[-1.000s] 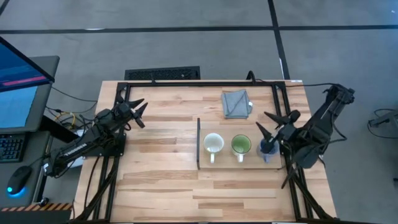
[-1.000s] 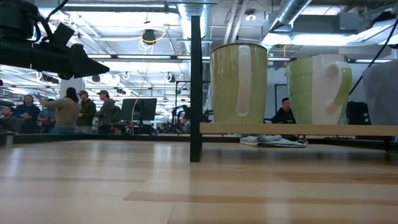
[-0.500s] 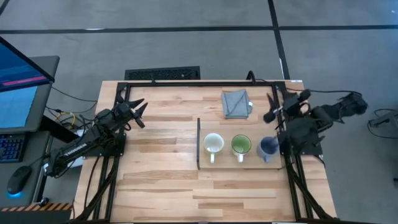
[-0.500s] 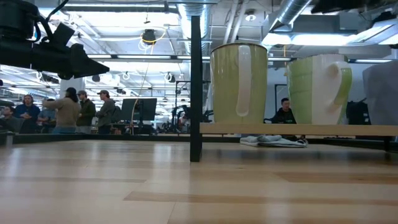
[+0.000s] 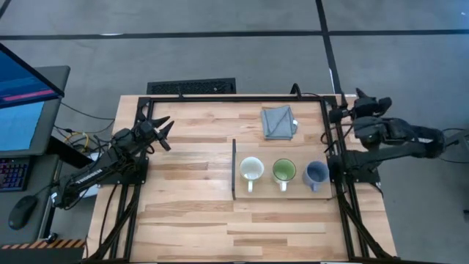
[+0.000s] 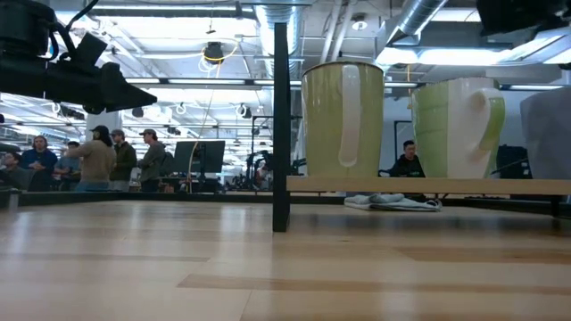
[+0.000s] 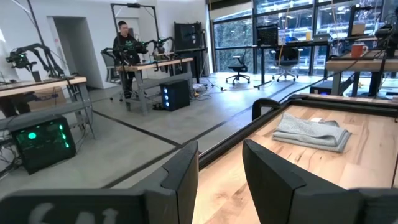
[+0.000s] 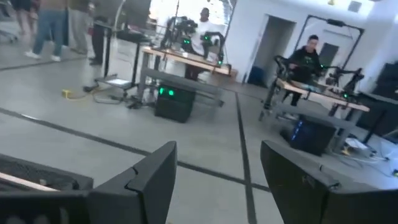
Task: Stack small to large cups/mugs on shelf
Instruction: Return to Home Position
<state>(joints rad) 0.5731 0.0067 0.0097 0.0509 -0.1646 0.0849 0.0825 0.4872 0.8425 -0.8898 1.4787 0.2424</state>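
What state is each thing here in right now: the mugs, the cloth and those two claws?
Cream-white mug: upright, empty, on the shelf beside its dark strip.
Green-inside mug: upright, empty, mid-shelf.
Blue-grey mug: upright at the shelf's other end, not held.
Grey cloth: folded, flat on the tabletop.
Left gripper: open, empty, over the tabletop's left side.
Right gripper: open, empty, near the tabletop's right edge.

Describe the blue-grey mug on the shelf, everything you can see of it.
The blue-grey mug is small and round-mouthed, ceramic by its look, with nothing visible inside. It stands upright at the right end of the shelf, last in the row. It is beside the green-lined mug but apart from it. Its handle seems to point toward the high view's bottom edge. Only the shelf touches it; no gripper is on it. The low view cuts it off at the frame edge.
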